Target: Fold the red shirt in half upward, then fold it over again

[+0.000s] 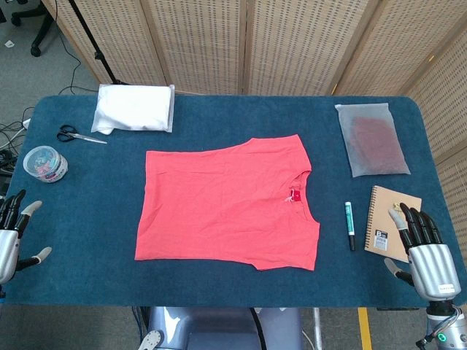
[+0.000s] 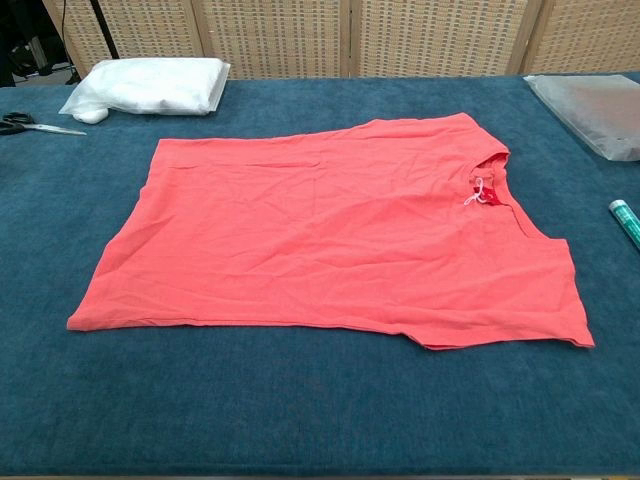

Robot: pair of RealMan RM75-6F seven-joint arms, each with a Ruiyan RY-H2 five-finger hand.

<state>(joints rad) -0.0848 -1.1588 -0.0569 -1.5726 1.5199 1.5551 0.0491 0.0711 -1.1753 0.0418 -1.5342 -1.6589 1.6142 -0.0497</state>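
Observation:
The red shirt lies flat and unfolded in the middle of the blue table, collar toward the right, hem toward the left. The chest view shows the same shirt spread out with a small white tag at the collar. My left hand hovers at the table's front left edge, fingers apart, holding nothing. At the front right corner my right hand stands with fingers spread and empty, beside the notebook. Neither hand touches the shirt. Neither hand shows in the chest view.
A white bagged bundle and scissors lie at the back left, with a round tub of small items nearby. A frosted bag holding dark cloth sits back right. A marker and a brown notebook lie right of the shirt.

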